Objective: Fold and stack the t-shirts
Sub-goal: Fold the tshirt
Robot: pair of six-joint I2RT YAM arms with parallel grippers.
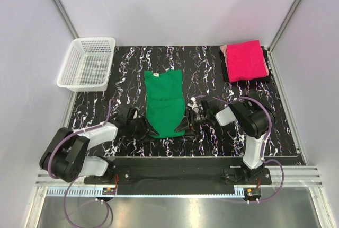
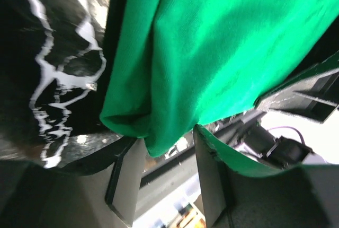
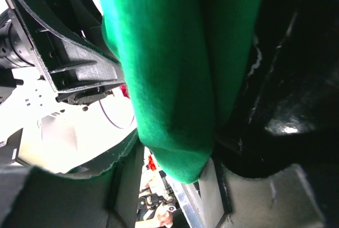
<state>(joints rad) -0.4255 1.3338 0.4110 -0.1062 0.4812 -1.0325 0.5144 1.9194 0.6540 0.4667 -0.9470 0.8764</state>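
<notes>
1. Hem corners of the green t-shirt [image 1: 164, 103] sat between my jaws. My left gripper [image 1: 147, 128] was at the near-left corner and my right gripper [image 1: 187, 117] at the near-right edge. The shirt lay lengthwise on the black marbled table [image 1: 222, 140], collar away from me.
2. Both pairs of jaws stood partway apart with a bunched fold of green in each gap. I could not tell whether either truly pinched it.
3. To fold well, I judged I needed every layer deep between the pads and a firm close. Then I should lift the 2 corners level and together, and carry the hem squarely toward the collar.
4. The pink t-shirt [image 1: 246, 60] lay folded at the far-right corner, well apart; I judged it the spot for stacking.
5. From above, my fingertips were lost against cloth and shadow. Each wrist view was cut off to 1 patch of green.
</notes>
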